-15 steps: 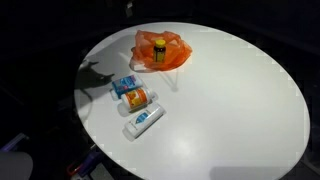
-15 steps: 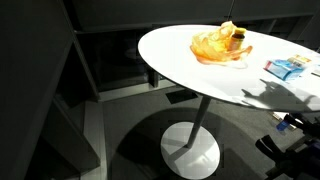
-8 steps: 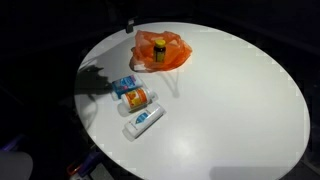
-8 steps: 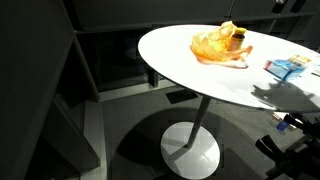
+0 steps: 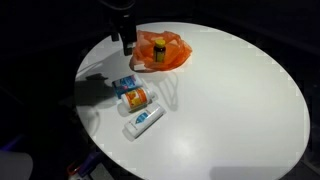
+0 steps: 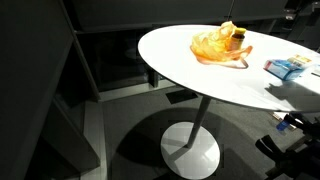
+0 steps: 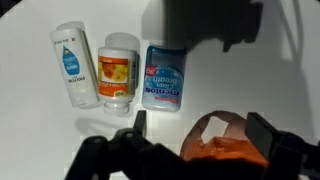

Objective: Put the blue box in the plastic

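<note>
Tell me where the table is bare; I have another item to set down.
In an exterior view, the table from the orange plastic bag and white bottle to the opposite rim is bare. Crowded: blue box, jar and that bottle lie side by side.

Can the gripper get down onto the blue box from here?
Probably yes: the flat blue box lies uncovered, and the gripper has open jaws. The orange-labelled bottle close beside it leaves one side tight.

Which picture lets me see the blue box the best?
The wrist view: the blue box lies in the middle, seen from above with its label showing. In an exterior view it is only a small blue patch; in an exterior view it sits small near the picture's right edge.
</note>
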